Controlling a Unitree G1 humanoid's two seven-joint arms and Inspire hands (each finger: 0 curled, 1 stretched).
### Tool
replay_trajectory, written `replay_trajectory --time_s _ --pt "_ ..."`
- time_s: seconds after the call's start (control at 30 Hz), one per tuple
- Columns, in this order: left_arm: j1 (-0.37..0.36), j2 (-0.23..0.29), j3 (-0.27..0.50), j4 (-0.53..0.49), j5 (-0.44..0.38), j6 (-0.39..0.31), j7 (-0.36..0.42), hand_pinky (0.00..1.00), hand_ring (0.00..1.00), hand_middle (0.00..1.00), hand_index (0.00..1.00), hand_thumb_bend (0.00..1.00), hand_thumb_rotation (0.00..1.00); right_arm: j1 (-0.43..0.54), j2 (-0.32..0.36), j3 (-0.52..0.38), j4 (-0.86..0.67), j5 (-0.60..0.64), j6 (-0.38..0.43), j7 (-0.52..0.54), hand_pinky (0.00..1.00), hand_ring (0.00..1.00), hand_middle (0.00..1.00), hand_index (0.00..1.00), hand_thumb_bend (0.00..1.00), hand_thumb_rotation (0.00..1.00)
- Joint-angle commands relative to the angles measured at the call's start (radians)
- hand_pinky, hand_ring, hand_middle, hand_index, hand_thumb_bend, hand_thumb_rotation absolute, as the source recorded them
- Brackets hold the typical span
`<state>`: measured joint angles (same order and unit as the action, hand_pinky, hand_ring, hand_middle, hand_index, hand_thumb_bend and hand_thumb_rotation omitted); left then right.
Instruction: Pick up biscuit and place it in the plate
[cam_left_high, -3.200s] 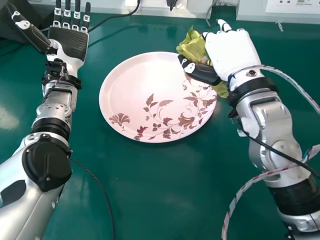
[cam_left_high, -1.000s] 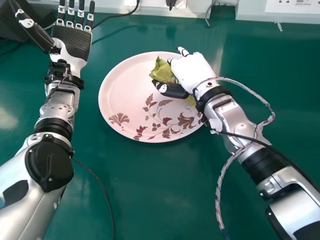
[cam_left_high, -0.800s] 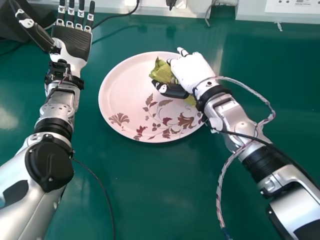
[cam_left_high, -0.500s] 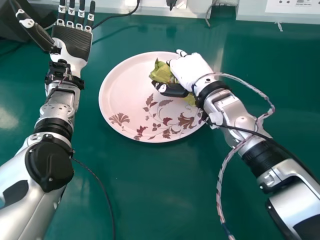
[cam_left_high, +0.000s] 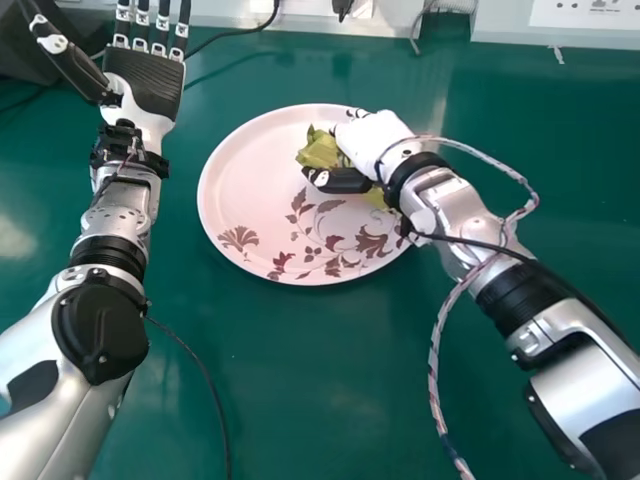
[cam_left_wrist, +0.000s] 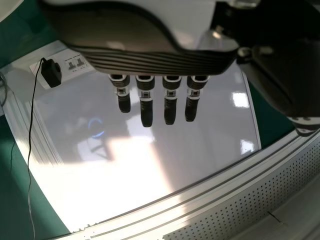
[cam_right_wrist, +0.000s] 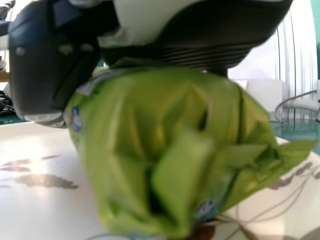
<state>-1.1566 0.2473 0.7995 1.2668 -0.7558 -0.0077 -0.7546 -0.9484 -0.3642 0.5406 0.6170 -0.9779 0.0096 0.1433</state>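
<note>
Pinching the crinkled, shiny green biscuit packet (cam_left_high: 320, 150) between thumb and fingers, the right hand (cam_left_high: 372, 138) is above the far right of the round, pale pink plate (cam_left_high: 240, 195). The packet lies within its rim, contact unclear. Brown-red leaves and flowers pattern the glossy near side. Far left, the left hand (cam_left_high: 145, 85) faces palm up, fingers straight.

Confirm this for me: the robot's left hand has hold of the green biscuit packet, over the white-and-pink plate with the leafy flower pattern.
One thing is wrong: the hand. The head view shows that the right hand, not the left hand, has hold of the green biscuit packet, over the plate.
</note>
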Motion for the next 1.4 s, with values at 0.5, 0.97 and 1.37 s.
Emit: replay_trajectory --time_s 0.5,0.97,1.37 --pt "0.014 0.025 -0.040 0.003 0.045 0.033 -0.157 1.00 0.94 0.98 0.98 1.00 0.57 0.012 -0.006 0.068 0.002 0.008 0.082 0.200 0.09 0.17 0.27 0.49 0.50 0.04" --pt "0.020 0.012 -0.039 -0.001 0.042 0.022 -0.262 1.00 0.94 0.96 0.92 1.00 0.58 -0.017 -0.002 0.113 0.004 -0.011 0.147 0.308 0.14 0.23 0.43 0.53 0.51 0.00" --pt "0.022 -0.002 -0.024 -0.002 0.026 -0.039 -0.251 1.00 0.92 0.92 0.92 1.00 0.52 -0.019 -0.002 0.150 -0.025 -0.046 0.183 0.363 0.25 0.39 0.64 0.49 0.52 0.07"
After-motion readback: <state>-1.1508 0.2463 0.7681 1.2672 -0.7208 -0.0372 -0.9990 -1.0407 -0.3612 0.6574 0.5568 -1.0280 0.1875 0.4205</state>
